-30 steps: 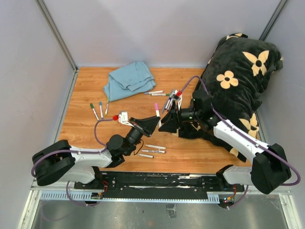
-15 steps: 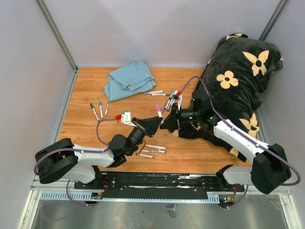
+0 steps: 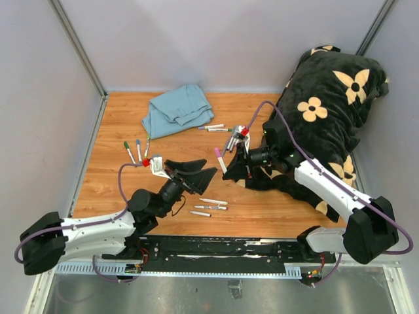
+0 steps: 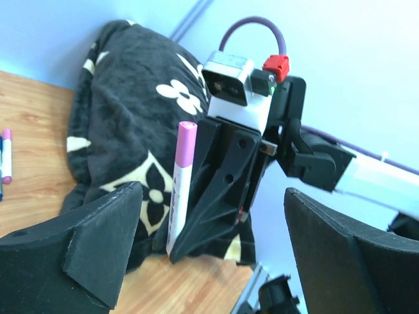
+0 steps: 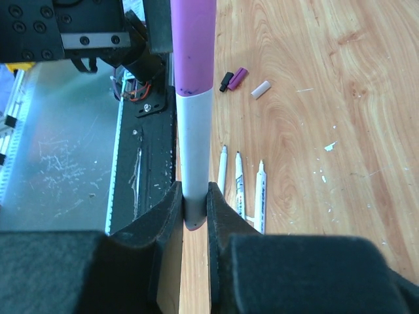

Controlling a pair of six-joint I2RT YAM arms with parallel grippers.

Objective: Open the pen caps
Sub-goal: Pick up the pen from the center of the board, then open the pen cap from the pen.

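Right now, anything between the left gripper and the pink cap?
Nothing: top view shows a bare gap between the open left gripper and the pink cap.

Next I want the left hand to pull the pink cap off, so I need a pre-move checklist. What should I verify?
1. Right hand clamps the marker barrel: ok.
2. Pink cap on the marker, clear of the right hand: ok.
3. Left hand open: ok.
4. Left fingers around the cap: not ok, apart from it.
5. Grip firm enough for the pull: cannot tell.
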